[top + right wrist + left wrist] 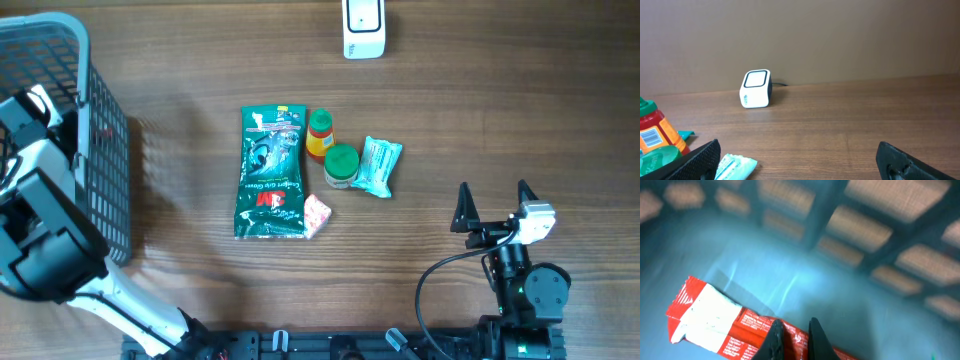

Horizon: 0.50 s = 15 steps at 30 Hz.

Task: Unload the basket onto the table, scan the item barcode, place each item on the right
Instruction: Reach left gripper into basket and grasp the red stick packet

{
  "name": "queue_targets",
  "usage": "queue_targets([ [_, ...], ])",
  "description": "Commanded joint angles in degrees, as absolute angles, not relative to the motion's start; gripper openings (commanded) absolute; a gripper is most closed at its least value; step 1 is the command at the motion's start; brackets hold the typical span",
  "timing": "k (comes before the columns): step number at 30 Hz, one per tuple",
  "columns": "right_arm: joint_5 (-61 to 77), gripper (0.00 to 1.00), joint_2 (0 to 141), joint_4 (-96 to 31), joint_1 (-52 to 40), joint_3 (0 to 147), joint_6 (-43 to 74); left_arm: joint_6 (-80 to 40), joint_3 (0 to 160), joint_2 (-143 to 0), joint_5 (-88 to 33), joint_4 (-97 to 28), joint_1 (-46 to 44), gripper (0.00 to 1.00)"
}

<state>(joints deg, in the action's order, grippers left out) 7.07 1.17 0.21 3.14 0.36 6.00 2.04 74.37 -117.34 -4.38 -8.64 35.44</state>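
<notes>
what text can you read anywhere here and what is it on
"3M": on the green pack
Green pack, other print: too small to read.
Orange bottle: barcode label, digits too small to read.
Red packet: print blurred.
Teal packet: print too small to read.
Scanner: small mark, unreadable.

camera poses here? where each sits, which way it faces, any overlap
Overhead: above the table, facing straight down; left arm, open right gripper show.
Left wrist: inside the basket, facing its floor; left gripper shut on red-and-white packet.
Right wrist: low over table, facing scanner and wall; open fingertips at bottom corners.
Shared: scanner, in overhead and right wrist.
</notes>
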Motion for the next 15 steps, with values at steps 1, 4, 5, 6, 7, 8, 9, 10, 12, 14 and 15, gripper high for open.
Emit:
queue_targets([
  [1,7.1,1.00,1.0,0.4,3.0,0.3,6.2,-1.0,72.2,-111.8,-4.0,-14.9,37.0,0.04],
  [4,7.1,1.00,1.0,0.4,3.0,0.3,6.2,-5.5,72.2,-107.9,-4.0,-17.9,37.5,0.04],
  [5,7.1,1.00,1.0,0.4,3.0,0.3,6.1,-7.8,72.2,-106.8,-4.0,-18.9,37.8,0.04],
  [6,7.1,1.00,1.0,0.4,3.0,0.3,6.2,-10.5,72.2,-105.8,-4.0,-20.0,38.0,0.04],
  [7,7.1,1.00,1.0,0.4,3.0,0.3,6.1,-13.5,72.2,-105.0,-4.0,-20.9,38.3,0.04],
  [8,7.1,1.00,1.0,0.4,3.0,0.3,6.2,-16.4,72.2,-104.3,-4.0,-21.6,38.5,0.04],
  [9,7.1,1.00,1.0,0.4,3.0,0.3,6.2,-18.9,72.2,-103.8,-4.0,-22.2,38.5,0.04],
  [10,7.1,0.99,1.0,0.4,3.0,0.3,6.1,-20.5,72.2,-103.3,-4.1,-22.7,38.5,0.06],
  [12,7.1,1.00,1.0,0.4,3.0,0.3,6.1,-22.6,72.2,-102.7,-4.1,-23.3,38.5,0.31],
  [14,7.1,1.00,1.0,0.4,3.0,0.3,6.1,-24.6,72.2,-102.6,-4.1,-23.9,38.4,0.71],
  [15,7.1,1.00,1.0,0.4,3.0,0.3,6.2,-25.8,72.2,-102.6,-4.0,-24.4,38.4,0.77],
])
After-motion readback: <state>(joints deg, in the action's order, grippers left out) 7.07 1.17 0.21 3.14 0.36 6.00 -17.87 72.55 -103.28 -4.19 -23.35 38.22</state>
